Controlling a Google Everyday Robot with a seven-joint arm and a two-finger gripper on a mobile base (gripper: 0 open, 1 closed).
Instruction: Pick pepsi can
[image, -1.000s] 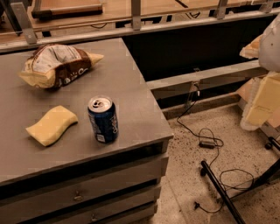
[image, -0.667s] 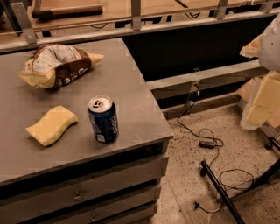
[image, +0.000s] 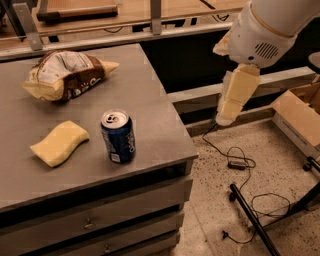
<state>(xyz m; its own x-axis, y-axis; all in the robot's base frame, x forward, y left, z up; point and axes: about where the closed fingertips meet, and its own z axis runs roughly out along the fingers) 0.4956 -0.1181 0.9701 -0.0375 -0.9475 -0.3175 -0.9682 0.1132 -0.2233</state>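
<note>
The pepsi can is dark blue with a silver top and stands upright near the front right of the grey counter. My gripper hangs from the white arm at the upper right. It is off the counter's right edge, above the floor, well to the right of the can and apart from it. It holds nothing that I can see.
A yellow sponge lies left of the can. A brown-and-white chip bag lies at the back left. Drawers run below the counter front. Cables and a black stand leg lie on the speckled floor; a cardboard box sits right.
The arm and gripper have moved left from the right edge of the view toward the counter. The can, sponge and bag have not moved.
</note>
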